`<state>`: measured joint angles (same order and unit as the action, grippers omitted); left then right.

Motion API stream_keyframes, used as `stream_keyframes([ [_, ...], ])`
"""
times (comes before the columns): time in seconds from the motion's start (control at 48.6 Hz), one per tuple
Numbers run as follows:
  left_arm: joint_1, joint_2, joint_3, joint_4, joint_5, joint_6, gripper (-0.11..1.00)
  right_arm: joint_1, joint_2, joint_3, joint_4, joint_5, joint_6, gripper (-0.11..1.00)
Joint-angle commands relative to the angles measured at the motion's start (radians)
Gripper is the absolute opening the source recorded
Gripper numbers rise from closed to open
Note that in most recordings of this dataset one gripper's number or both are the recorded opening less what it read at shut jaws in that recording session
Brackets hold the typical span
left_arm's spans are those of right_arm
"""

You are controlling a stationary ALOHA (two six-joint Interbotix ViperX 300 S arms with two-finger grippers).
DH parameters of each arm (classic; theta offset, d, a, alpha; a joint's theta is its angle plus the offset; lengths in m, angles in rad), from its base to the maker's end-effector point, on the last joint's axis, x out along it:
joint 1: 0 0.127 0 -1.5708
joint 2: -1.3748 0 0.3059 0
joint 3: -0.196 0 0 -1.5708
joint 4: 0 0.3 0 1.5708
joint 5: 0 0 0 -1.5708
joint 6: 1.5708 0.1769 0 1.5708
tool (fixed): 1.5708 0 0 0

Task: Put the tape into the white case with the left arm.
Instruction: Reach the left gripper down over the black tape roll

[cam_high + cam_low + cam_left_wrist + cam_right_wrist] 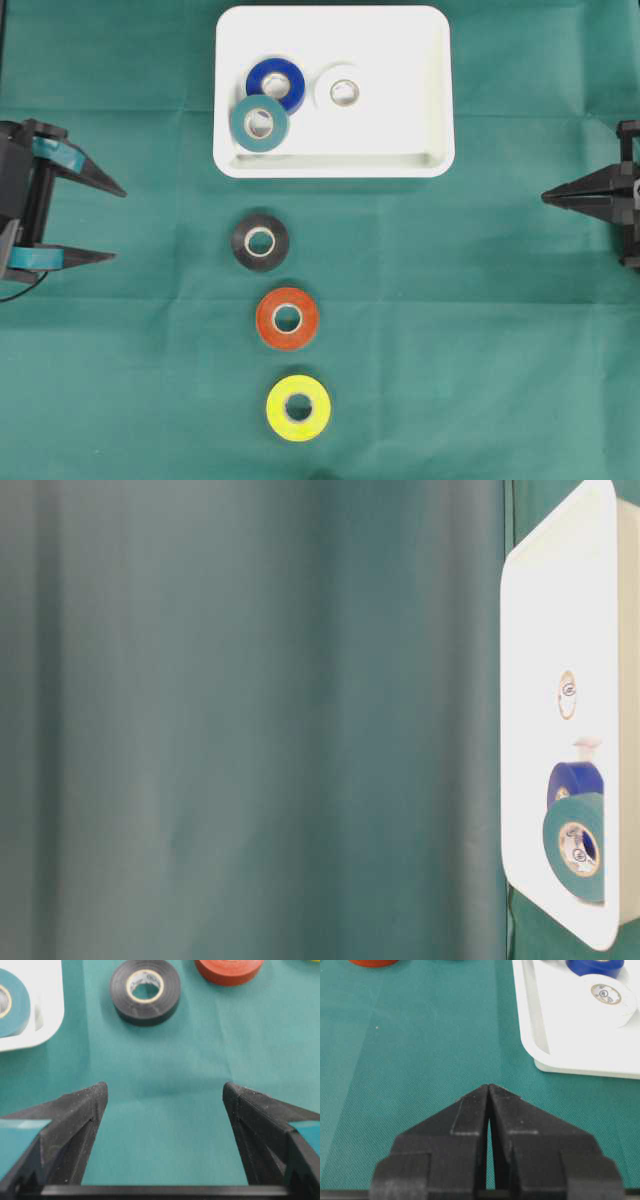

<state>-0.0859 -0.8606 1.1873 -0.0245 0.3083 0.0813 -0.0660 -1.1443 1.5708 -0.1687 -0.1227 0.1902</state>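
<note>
The left gripper [110, 222], with its teal-patched pointed black fingers, stands wide apart and empty, probably ready for the glossy black tape roll [261, 241] lying flat nearby on the woven green cloth [450, 330]. The shallow white plastic case [440, 100] already contains three rolls. The plain black right gripper [548, 196] is closed.

No text can be read anywhere. The paper cores of the white tape roll [606, 994], the teal tape roll [577, 846] and the black tape roll [145, 991] carry small printed marks, prob. a maker's logo, but too small and blurred to read. No numbers, no signs elsewhere.
</note>
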Motion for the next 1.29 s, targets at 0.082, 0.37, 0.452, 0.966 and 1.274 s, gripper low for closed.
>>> stream_keyframes([
  [0.082, 0.005, 0.112, -0.043, 0.003, -0.064, 0.006, 0.95, -0.005, 0.006, -0.011, -0.002, -0.011, 0.0, -0.09],
  [0.37, -0.035, 0.374, -0.147, 0.003, -0.084, 0.069, 0.94, -0.005, 0.005, -0.011, -0.002, -0.011, 0.0, -0.1],
  [0.452, -0.043, 0.439, -0.187, 0.003, -0.087, 0.087, 0.94, -0.005, 0.005, -0.011, -0.002, -0.011, 0.0, -0.09],
  [0.966, -0.049, 0.742, -0.388, 0.003, -0.087, 0.169, 0.94, -0.005, 0.005, -0.009, -0.002, -0.014, 0.002, -0.09],
  [1.274, -0.048, 0.847, -0.466, 0.003, -0.089, 0.198, 0.94, -0.005, 0.005, -0.009, -0.002, -0.014, 0.0, -0.09],
])
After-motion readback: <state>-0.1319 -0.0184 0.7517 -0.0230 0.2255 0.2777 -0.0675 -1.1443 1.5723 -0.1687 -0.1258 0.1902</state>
